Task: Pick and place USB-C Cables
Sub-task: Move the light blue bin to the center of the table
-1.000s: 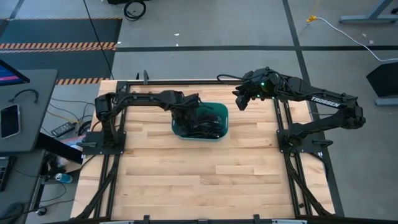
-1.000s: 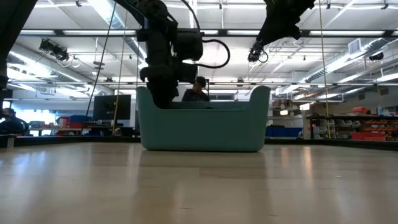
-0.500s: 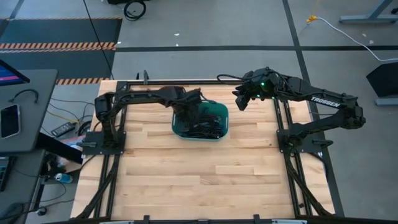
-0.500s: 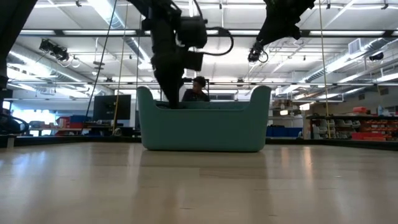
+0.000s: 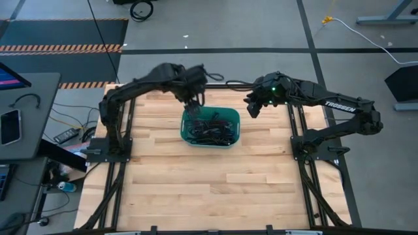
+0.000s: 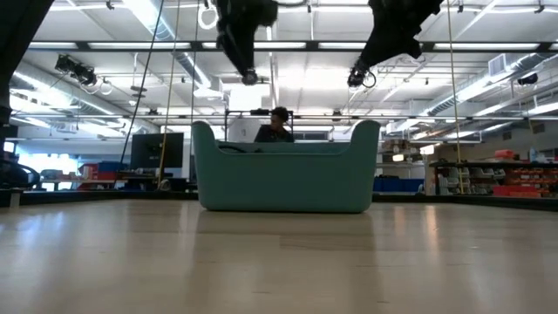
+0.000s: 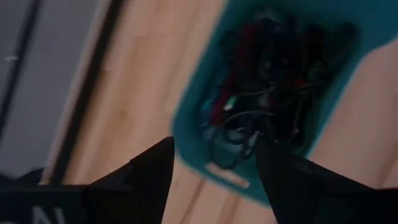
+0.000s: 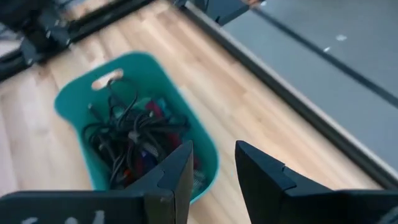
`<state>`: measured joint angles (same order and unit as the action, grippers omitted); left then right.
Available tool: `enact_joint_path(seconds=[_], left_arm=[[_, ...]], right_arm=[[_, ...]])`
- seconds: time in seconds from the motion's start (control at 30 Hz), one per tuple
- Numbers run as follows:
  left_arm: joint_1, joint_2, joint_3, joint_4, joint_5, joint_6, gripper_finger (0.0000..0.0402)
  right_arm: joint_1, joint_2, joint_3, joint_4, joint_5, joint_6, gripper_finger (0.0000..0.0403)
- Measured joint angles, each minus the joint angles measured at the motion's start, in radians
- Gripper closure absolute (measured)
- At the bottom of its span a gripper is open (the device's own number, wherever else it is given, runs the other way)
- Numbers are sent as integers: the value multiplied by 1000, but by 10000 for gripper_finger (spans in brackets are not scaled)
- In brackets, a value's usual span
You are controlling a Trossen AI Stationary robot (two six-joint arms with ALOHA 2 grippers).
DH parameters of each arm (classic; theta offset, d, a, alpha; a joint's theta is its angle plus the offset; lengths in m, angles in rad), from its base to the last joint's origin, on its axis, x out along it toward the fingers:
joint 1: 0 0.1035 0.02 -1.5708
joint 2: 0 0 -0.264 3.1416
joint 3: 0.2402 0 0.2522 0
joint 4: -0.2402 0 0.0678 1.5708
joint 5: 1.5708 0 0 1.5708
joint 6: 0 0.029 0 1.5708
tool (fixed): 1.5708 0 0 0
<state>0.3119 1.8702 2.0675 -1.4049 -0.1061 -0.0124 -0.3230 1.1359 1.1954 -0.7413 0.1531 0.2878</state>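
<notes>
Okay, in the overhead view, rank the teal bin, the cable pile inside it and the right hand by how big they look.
1. Teal bin.
2. Cable pile, contained within it.
3. Right hand, though it sits nearer the camera, so it looks bigger than it is.

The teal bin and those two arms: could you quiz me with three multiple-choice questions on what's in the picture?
1. Where are the cables? A in the teal bin B spread on the table C on the floor
2. How many bins stand on the table? A one B two C three
3. How are the left gripper fingers? A clamped on a cable B apart, holding nothing C out of sight

Key: 1 A, the tangle lies inside the bin; 2 A, only one shows from above; 3 B, its wrist view shows an empty gap.
</notes>
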Motion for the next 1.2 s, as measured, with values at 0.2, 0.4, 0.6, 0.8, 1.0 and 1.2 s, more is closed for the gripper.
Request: enact_joint_path(seconds=[0.2,0.4,0.6,0.8,1.0,1.2], left_arm=[[-33,0,274,-174,-124,-48,175],[-100,-156,234,-104,-199,-119,175],[-185,-260,232,-142,-365,-218,175],[-252,-303,232,-147,-389,-253,175],[-285,-307,231,-154,-392,-260,175],[-285,-296,231,-157,-396,-262,175]], right_arm=[[26,61,0,-37,-69,1,288],[36,195,0,-94,-69,27,288],[36,356,0,-72,-112,-19,288],[48,416,0,-36,-142,-27,288],[46,378,0,-33,-31,5,288],[42,303,0,-33,2,33,288]])
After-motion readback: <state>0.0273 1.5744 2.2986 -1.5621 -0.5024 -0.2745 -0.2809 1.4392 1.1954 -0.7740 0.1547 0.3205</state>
